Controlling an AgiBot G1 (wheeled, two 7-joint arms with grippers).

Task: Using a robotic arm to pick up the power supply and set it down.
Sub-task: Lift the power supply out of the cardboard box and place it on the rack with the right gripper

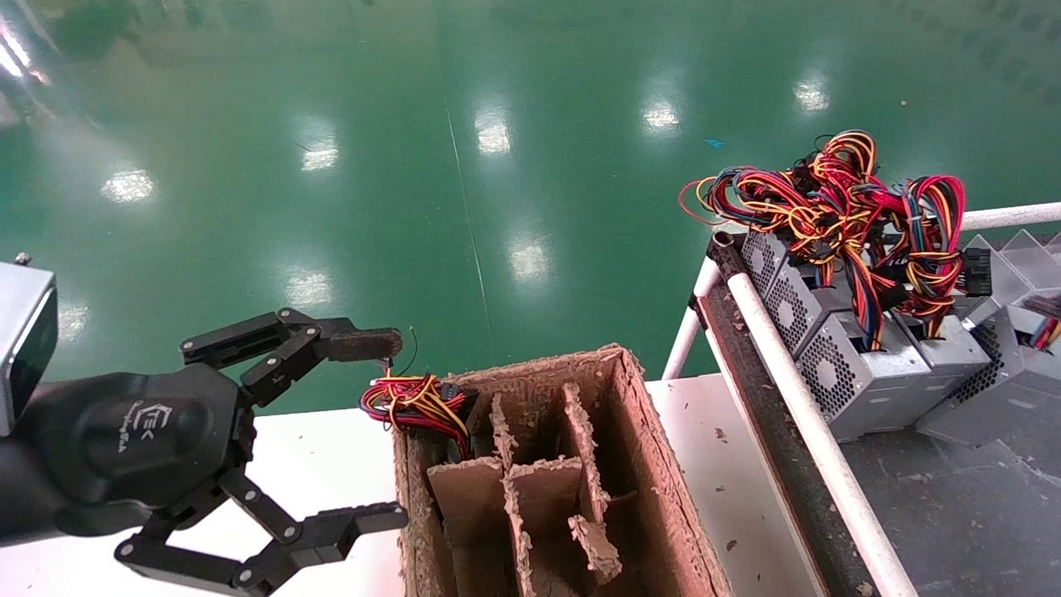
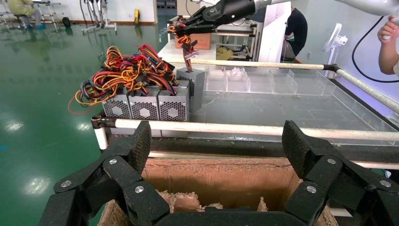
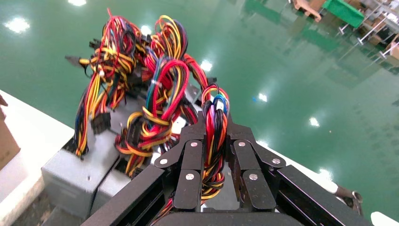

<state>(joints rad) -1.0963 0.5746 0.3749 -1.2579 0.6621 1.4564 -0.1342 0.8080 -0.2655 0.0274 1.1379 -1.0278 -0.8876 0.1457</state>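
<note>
My right gripper (image 3: 215,127) is shut on a thick bundle of red, yellow, orange and blue wires (image 3: 214,155). The left wrist view shows it (image 2: 188,26) holding those wires above a silver-grey power supply (image 2: 193,84), which stands higher than the three in the row (image 2: 146,106) beside it. In the head view that power supply (image 1: 986,381) lies tilted at the far right of the rack. My left gripper (image 1: 385,427) hangs open beside the cardboard box (image 1: 646,464), with nothing between its fingers (image 2: 139,141).
The torn cardboard box has upright dividers (image 1: 530,489), and a wire bundle (image 1: 414,402) sticks out of its far left cell. A white rail (image 1: 796,390) edges the dark rack. Clear plastic bins (image 2: 263,80) stand behind. A person's arm (image 2: 388,47) shows at the far side.
</note>
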